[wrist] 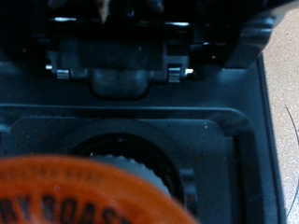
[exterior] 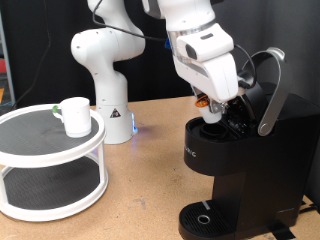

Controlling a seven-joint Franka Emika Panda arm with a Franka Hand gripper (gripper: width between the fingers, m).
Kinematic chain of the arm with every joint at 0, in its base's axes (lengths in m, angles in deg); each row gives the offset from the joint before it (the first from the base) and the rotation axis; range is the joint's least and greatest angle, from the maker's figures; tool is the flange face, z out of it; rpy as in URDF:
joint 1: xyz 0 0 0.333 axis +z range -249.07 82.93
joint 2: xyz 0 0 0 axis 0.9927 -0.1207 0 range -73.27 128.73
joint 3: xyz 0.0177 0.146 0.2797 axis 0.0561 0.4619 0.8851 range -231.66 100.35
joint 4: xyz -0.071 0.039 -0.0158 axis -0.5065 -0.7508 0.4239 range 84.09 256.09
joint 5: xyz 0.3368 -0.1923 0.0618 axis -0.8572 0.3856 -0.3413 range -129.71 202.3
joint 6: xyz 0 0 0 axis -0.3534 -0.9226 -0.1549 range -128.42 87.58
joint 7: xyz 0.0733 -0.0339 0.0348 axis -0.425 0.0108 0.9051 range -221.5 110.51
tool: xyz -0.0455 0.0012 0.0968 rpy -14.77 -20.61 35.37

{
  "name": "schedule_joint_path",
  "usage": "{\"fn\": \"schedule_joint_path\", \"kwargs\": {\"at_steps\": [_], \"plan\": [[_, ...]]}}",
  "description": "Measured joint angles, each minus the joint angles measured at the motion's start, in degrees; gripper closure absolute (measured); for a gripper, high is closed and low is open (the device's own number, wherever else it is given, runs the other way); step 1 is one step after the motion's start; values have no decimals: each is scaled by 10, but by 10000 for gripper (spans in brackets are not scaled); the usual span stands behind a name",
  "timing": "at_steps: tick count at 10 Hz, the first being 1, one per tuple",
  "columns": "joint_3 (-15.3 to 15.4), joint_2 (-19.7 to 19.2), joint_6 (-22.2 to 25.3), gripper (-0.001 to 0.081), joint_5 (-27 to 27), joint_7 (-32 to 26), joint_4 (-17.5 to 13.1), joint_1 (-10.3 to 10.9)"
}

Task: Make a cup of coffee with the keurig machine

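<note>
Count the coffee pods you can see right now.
1. The pod is at the gripper, over the open keurig machine. No others show on the rack beside the cup; some may be hidden.

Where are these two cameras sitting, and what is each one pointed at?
Exterior view: off the arm, facing the table; shows the white arm, the gripper at the open keurig machine, and the cup on a round shelf at the exterior view's left.
Wrist view: on the hand, looking into the machine's pod chamber; an orange pod fills the near edge; no fingers show clearly.
Shared: the machine and the pod.
</note>
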Motion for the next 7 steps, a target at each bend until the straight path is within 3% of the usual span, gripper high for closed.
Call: {"fn": "schedule_joint_path", "kwargs": {"at_steps": [7], "plan": [[11, -6, -40, 370, 7, 6, 30, 0]]}}
